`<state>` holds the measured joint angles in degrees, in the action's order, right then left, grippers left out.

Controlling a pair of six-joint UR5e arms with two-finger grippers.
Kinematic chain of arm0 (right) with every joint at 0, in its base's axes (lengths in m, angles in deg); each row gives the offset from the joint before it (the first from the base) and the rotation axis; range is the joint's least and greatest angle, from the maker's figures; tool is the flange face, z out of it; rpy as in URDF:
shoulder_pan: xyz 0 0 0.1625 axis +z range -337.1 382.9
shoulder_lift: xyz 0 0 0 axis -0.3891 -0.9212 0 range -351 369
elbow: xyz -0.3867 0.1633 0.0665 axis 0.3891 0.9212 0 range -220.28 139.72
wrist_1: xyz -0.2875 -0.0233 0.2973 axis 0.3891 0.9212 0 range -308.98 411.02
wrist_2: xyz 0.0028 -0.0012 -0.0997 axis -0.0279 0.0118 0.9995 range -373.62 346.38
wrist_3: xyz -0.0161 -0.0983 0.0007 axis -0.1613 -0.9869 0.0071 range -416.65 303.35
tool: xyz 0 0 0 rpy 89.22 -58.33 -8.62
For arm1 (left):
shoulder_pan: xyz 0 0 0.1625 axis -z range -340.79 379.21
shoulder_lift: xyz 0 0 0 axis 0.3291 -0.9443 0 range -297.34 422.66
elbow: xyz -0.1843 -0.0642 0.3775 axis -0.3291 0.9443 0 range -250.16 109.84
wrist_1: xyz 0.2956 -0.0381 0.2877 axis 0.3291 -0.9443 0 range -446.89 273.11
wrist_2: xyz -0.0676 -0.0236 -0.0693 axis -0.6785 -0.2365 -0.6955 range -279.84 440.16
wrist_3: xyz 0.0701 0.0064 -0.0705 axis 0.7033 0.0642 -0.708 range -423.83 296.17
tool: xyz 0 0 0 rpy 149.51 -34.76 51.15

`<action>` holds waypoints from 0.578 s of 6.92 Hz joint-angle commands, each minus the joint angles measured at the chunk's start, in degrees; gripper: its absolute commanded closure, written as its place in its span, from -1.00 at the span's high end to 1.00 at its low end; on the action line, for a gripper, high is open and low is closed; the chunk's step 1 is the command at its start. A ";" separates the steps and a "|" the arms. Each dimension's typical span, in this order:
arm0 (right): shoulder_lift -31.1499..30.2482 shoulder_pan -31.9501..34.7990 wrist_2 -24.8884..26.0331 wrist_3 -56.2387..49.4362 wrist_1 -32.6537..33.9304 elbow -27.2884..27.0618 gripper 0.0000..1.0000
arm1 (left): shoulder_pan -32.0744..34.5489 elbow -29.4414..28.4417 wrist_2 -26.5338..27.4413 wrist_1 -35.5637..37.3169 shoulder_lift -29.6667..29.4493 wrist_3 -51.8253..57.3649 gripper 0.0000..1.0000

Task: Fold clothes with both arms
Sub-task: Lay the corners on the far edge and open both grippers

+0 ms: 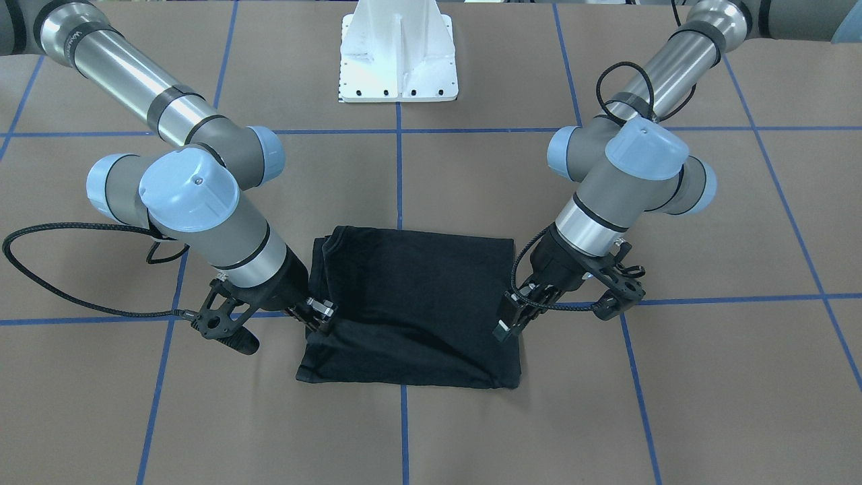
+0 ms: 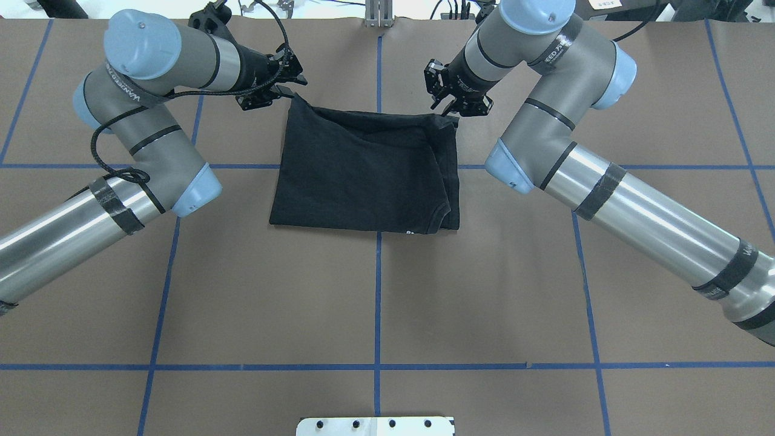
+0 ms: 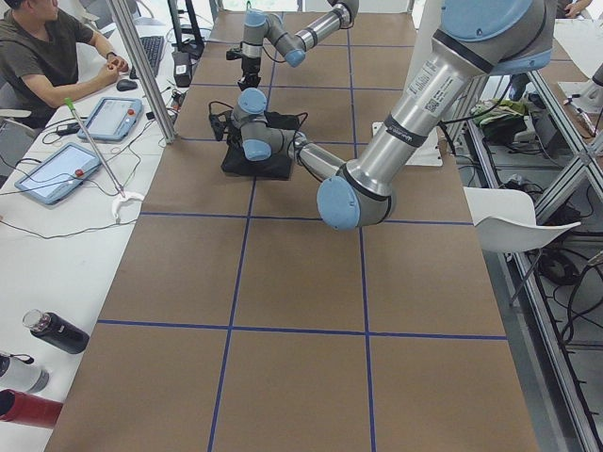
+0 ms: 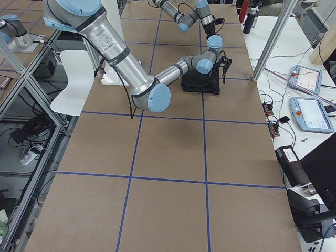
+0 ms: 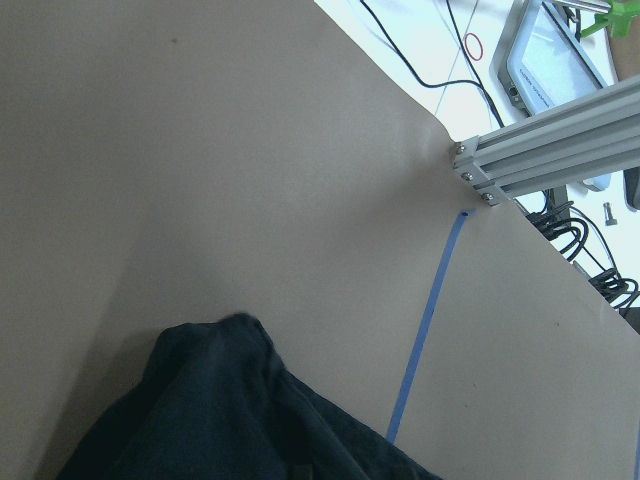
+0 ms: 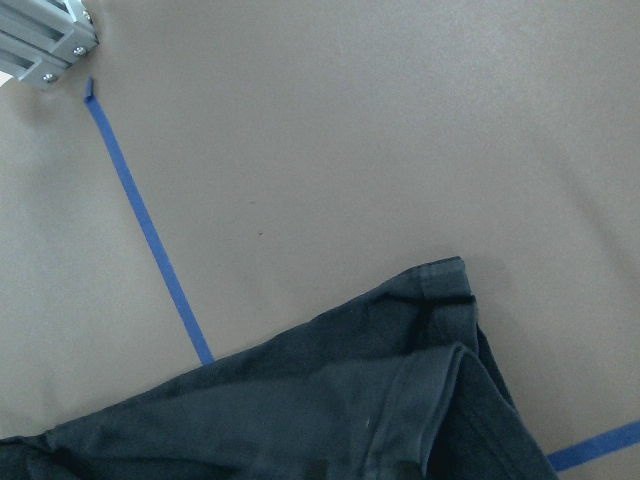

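The black T-shirt (image 1: 417, 303) lies folded into a rough rectangle on the brown table, plain side up, with a white fleck of print at its robot-side edge (image 2: 412, 231). My left gripper (image 2: 284, 94) sits at the shirt's far left corner, which rises to a point at the jaws. It is partly open and opening. My right gripper (image 2: 447, 108) is opening above the far right edge (image 1: 322, 313). A diagonal crease runs across the cloth between them. Both wrist views show shirt, table and an aluminium post, no fingers.
The white pedestal base (image 1: 399, 60) stands behind the shirt. Blue tape lines (image 2: 378, 303) grid the table. An aluminium post (image 5: 540, 150) marks the far table edge. A seated person (image 3: 47, 56), tablets (image 4: 310, 113) and bottles (image 3: 57, 331) occupy the side desk.
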<state>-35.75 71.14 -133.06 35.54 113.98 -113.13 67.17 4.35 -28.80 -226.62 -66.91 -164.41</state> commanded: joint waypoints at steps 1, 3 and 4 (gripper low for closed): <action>-0.07 0.80 0.08 0.27 -0.04 0.25 0.99 | 0.20 -0.07 0.34 0.16 0.19 0.29 1.00; -0.07 0.97 -0.27 0.10 -0.04 0.60 0.99 | 0.55 0.10 0.25 0.51 0.28 0.47 1.00; -0.07 1.32 -0.62 -0.34 -0.12 0.17 0.99 | 1.25 0.63 0.07 0.51 0.54 0.56 1.00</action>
<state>-35.82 72.16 -133.31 35.59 113.95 -112.71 67.80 4.52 -28.57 -226.22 -66.60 -163.96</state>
